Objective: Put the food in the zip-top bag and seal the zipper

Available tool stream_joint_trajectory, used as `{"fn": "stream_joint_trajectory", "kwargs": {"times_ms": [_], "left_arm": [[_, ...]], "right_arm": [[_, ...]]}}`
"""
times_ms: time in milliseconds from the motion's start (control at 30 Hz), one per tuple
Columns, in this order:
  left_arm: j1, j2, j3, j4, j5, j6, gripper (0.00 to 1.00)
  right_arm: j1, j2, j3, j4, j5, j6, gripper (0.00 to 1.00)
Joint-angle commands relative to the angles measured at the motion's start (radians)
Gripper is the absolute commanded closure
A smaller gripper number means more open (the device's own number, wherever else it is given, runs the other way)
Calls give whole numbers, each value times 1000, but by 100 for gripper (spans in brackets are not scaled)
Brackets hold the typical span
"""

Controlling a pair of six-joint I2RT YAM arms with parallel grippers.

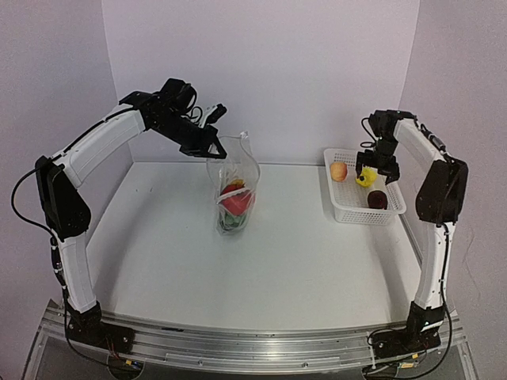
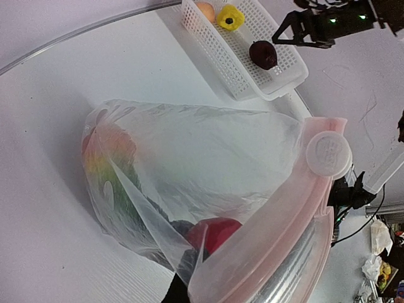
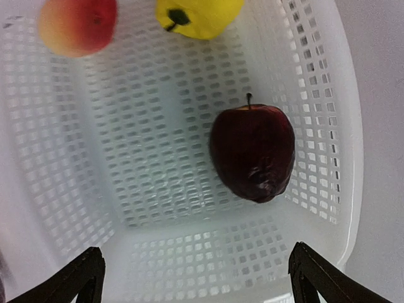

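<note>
Right wrist view: right claw [image 3: 197, 278] spread wide over white basket [image 3: 344, 158]; dark purple fruit [image 3: 252, 154] nearest, yellow fruit [image 3: 199, 16] and peach fruit [image 3: 79, 25] beyond. Left claw [image 1: 210, 149] pinches zip-top bag [image 1: 234, 170] at its mouth; bag upright on counter [image 1: 277, 253], red and green food [image 1: 235, 199] inside.

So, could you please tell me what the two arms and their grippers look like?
Both the left arm and right arm have smooth white link shells between black joints, with thin black cables looping alongside. The left gripper and right gripper are black; the right's fingers taper to points.
</note>
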Motion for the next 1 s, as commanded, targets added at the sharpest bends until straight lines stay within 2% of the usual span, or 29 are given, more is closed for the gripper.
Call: {"fn": "stream_joint_trajectory", "kwargs": {"times_ms": [0, 233, 600, 800, 967], "left_arm": [[0, -35, 1, 27, 11, 19, 100], [0, -17, 9, 27, 15, 26, 100], [0, -3, 10, 23, 7, 36, 100], [1, -7, 7, 22, 1, 41, 100], [0, -8, 6, 22, 2, 41, 100]], "right_arm": [[-58, 102, 88, -68, 32, -4, 2], [-73, 268, 206, -63, 92, -27, 2], [-73, 363, 216, 10, 139, -76, 9], [-73, 361, 193, 57, 176, -105, 23], [-73, 331, 170, 88, 149, -121, 44]]}}
